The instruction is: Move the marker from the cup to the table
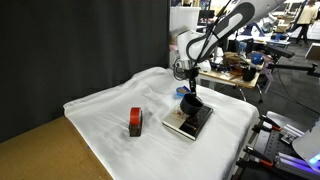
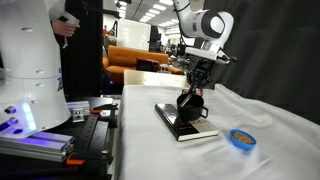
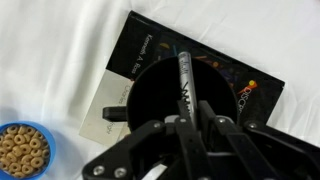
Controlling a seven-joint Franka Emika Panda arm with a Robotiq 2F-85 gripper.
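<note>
A black cup [image 3: 165, 95] stands on a dark book [image 3: 230, 75] on the white cloth. A grey marker [image 3: 185, 75] leans inside the cup, with its upper end between my fingers. My gripper [image 3: 188, 128] is directly above the cup and shut on the marker. In both exterior views the gripper [image 1: 189, 88] [image 2: 194, 87] reaches down into the cup [image 1: 191, 104] [image 2: 192, 106], which sits on the book [image 1: 188, 126] [image 2: 185, 126]. The marker's lower end is visible inside the cup.
A small blue bowl of cereal [image 3: 22, 150] [image 2: 239, 138] sits on the white cloth [image 1: 110, 100] beside the book; it also shows in an exterior view [image 1: 181, 92]. The table edge lies close to the book [image 2: 140, 130]. Lab benches and equipment stand beyond the table.
</note>
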